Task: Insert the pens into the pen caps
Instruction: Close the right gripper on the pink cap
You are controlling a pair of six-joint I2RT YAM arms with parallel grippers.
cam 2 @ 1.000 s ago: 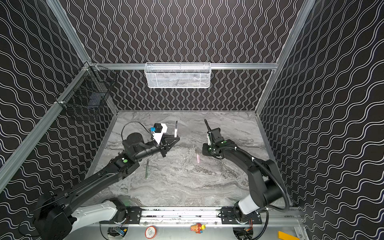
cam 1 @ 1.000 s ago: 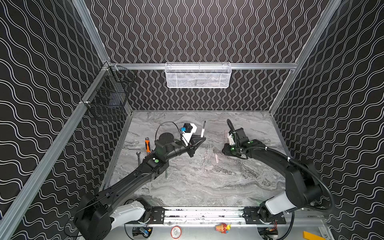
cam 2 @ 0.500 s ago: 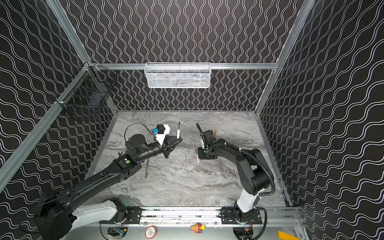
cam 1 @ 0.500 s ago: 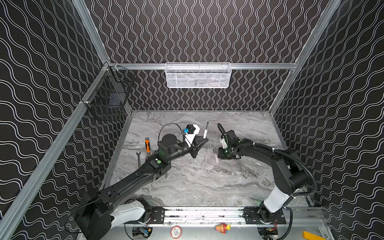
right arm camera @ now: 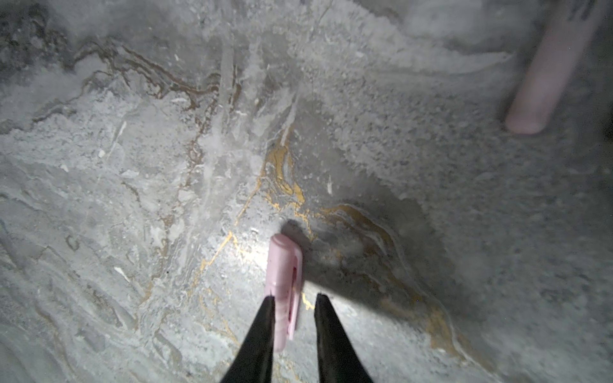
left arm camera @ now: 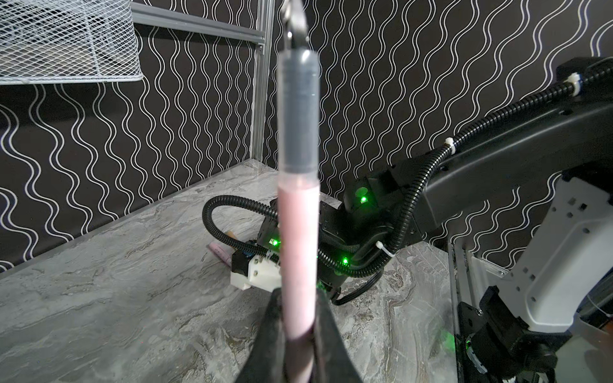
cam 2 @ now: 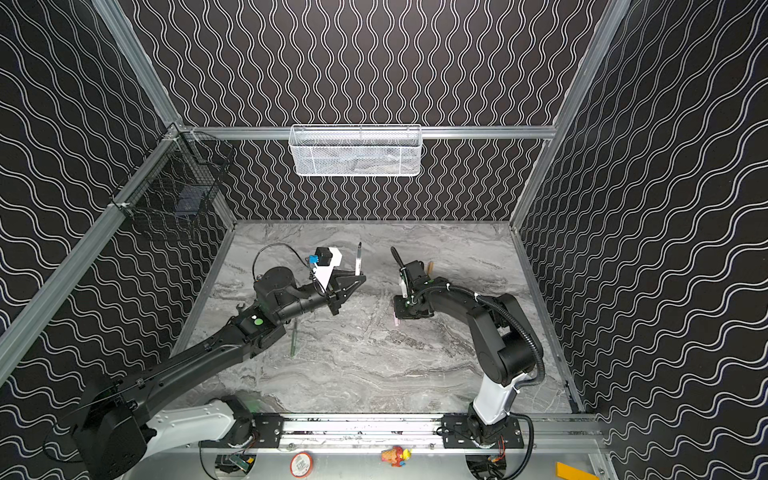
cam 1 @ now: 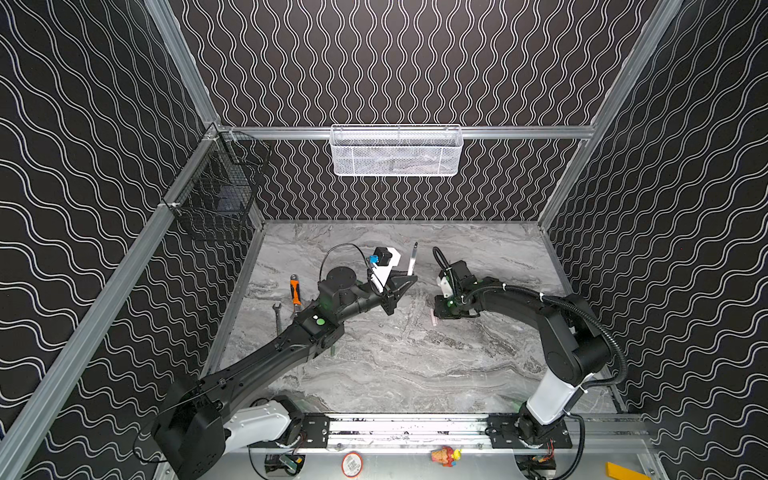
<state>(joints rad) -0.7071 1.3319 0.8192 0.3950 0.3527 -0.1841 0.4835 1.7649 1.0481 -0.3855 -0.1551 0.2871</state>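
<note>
**Tool** (cam 1: 294, 286): lies on the surface (cam 1: 395, 374) at 9 o'clock from the left pincer (cam 1: 409, 279), well apart from it. It is not a task item.

**Green pen** (cam 2: 294, 337): lies flat at 7 o'clock from that pincer, partly under the left arm. Neither pincer is near it.

**Left pincer:** clamped tight on the lower barrel of a pink pen (left arm camera: 298, 238). The pen stands near upright and clear of the surface, dark tip at 12 o'clock. Judgement: it is held this way so that a cap can be brought onto the tip.

**Pink cap** (right arm camera: 283, 275): lies flat on the surface at 4 o'clock from the left pincer.

**Right pincer** (right arm camera: 293, 300): down at the surface, jaws a narrow way apart and astride the cap, at the end away from its closed crown. One finger (right arm camera: 265, 318) touches the cap, and a sliver of surface shows between the cap and the other finger. There is no grip yet. Judgement: the pincer lies along the cap's length so that the jaws close across its narrow width. The step in hand is the pick-up.

**Tan piece** (cam 2: 430, 266): at 1 o'clock from the right pincer, mostly hidden behind the arm. I cannot tell whether it is a pen or a cap.
</note>
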